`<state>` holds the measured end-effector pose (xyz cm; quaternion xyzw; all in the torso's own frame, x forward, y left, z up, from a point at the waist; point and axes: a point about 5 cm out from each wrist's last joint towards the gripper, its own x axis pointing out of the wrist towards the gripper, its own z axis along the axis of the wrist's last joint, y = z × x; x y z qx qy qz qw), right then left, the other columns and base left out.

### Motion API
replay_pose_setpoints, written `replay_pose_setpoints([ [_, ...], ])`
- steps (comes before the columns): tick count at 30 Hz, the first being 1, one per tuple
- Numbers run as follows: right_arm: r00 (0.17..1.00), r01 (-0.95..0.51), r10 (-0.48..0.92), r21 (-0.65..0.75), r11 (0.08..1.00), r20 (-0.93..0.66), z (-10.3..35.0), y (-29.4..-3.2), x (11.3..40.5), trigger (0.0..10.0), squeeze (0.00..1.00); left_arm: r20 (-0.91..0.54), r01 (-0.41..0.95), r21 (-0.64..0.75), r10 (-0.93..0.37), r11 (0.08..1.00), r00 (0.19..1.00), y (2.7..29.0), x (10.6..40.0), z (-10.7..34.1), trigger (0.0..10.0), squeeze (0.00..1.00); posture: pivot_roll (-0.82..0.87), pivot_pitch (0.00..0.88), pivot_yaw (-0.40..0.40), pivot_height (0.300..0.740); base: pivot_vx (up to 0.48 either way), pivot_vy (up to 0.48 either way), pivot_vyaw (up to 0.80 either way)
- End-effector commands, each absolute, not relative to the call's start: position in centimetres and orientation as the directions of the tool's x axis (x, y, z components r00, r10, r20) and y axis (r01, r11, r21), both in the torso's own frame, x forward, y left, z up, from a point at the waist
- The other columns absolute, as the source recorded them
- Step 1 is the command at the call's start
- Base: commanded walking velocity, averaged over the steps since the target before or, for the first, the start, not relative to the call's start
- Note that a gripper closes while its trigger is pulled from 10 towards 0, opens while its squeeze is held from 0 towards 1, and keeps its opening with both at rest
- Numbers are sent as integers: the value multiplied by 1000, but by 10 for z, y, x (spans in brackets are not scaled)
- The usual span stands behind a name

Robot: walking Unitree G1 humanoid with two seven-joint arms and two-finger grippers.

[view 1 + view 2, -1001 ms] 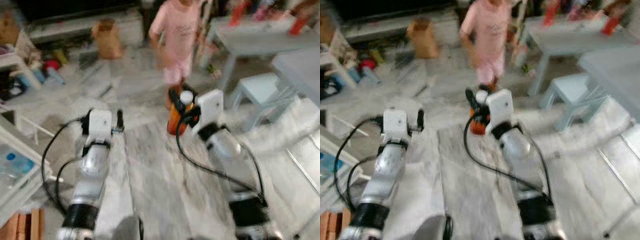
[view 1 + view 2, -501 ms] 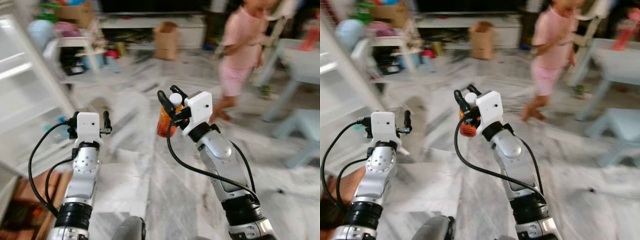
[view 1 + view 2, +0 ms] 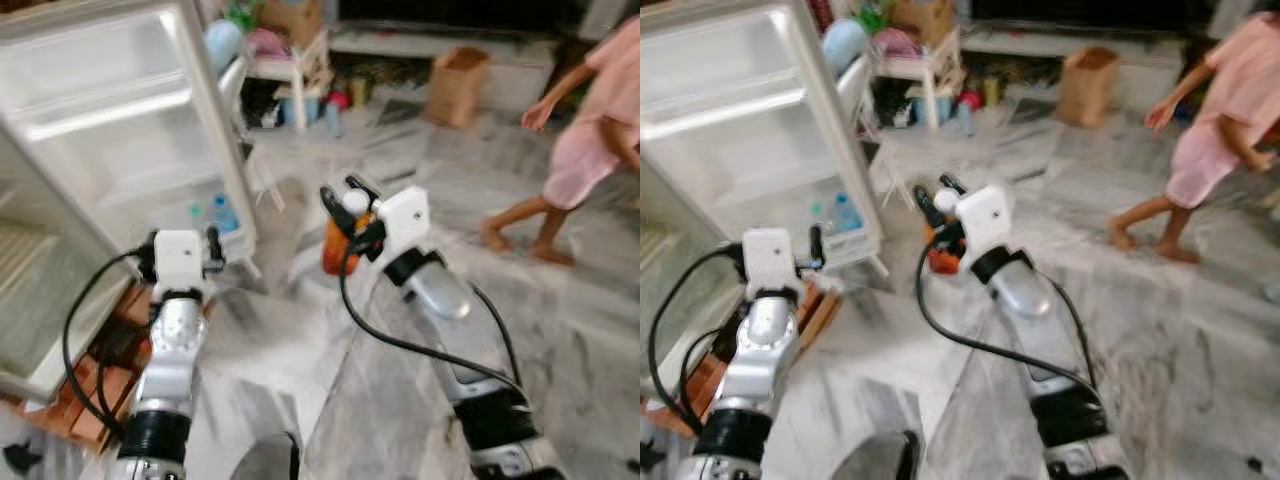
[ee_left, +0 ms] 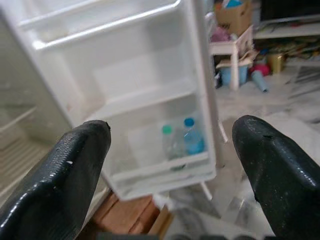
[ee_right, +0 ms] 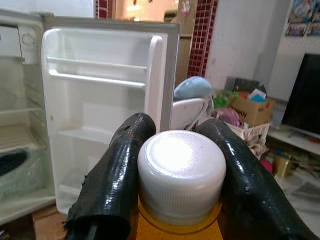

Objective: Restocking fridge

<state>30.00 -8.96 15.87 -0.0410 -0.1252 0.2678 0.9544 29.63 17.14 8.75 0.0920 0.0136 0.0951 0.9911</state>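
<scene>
Carrying an orange bottle (image 3: 337, 240) clamped by its white-capped neck in my right tool (image 3: 345, 205), I face the open fridge (image 3: 110, 120); left tool (image 3: 182, 250) spread, empty. Best to level the bottle beside the door-shelf bottles (image 4: 186, 139).

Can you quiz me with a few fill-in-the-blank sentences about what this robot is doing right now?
1. The right gripper is shut on an orange bottle with a ____ cap.
2. The fridge door stands ____.
3. The left gripper holds ____.
4. Two bottles stand on the door's ____ shelf.

Missing words: white; open; nothing; bottom
</scene>
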Motion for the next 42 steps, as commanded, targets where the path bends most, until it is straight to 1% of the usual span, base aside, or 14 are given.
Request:
replay_pose_setpoints([
  [1, 795, -529, 551, -155, 835, 256, 166, -79, 298, 10000, 0, 2, -209, 206, 213, 956, 977, 180, 297, 90, 10000, 0, 79, 20, 31, 740, 0, 386, 794],
  [10, 794, -528, 550, -156, 835, 260, 167, -79, 299, 10000, 0, 17, -220, 201, 221, 955, 975, 179, 297, 90, 10000, 0, 79, 19, 29, 740, 0, 27, 794],
  [18, 797, -522, 545, -157, 839, 260, 166, -80, 300, 10000, 0, 33, -205, 178, 203, 962, 979, 177, 298, 92, 10000, 0, 81, 17, 28, 740, 0, 0, 794],
  [20, 800, -517, 541, -160, 841, 260, 166, -80, 300, 10000, 0, 58, -138, 142, 131, 980, 990, 168, 297, 96, 10000, 0, 81, 17, 28, 740, 0, 0, 794],
  [26, 821, -486, 515, -171, 857, 245, 159, -87, 299, 10000, 0, 51, -94, 137, 87, 986, 995, 167, 291, 94, 10000, 0, 82, 18, 28, 740, 0, 0, 794],
  [28, 851, -445, 475, -173, 879, 223, 150, -97, 300, 10000, 0, 41, -82, 138, 77, 987, 996, 173, 283, 90, 10000, 0, 85, 18, 24, 740, 0, 0, 794],
  [31, 871, -416, 446, -172, 893, 207, 144, -104, 300, 10000, 0, 37, -85, 139, 81, 987, 996, 177, 279, 88, 10000, 0, 89, 15, 21, 740, 0, 0, 794],
  [34, 914, -339, 364, -156, 928, 181, 135, -121, 300, 10000, 0, 28, -101, 131, 98, 986, 995, 182, 271, 85, 10000, 0, 97, 10, 17, 740, 0, 0, 758],
  [35, 936, -289, 309, -130, 948, 171, 131, -131, 300, 10000, 0, 27, -104, 125, 101, 987, 994, 183, 267, 85, 10000, 0, 98, 9, 16, 740, 0, 0, 0],
  [36, 936, -289, 309, -130, 948, 171, 131, -131, 300, 10000, 0, 27, -104, 125, 101, 987, 994, 183, 267, 85, 10000, 0, 98, 9, 16, 740, 0, 0, 0],
  [38, 948, -243, 265, -140, 960, 173, 128, -137, 300, 10000, 0, 29, -96, 122, 93, 988, 995, 180, 264, 84, 10000, 0, 97, 13, 17, 740, 0, 120, 0],
  [42, 956, -217, 242, -158, 963, 164, 125, -139, 301, 10000, 0, 26, -81, 117, 78, 990, 997, 176, 264, 84, 10000, 0, 93, 17, 18, 740, 205, 333, 0],
])
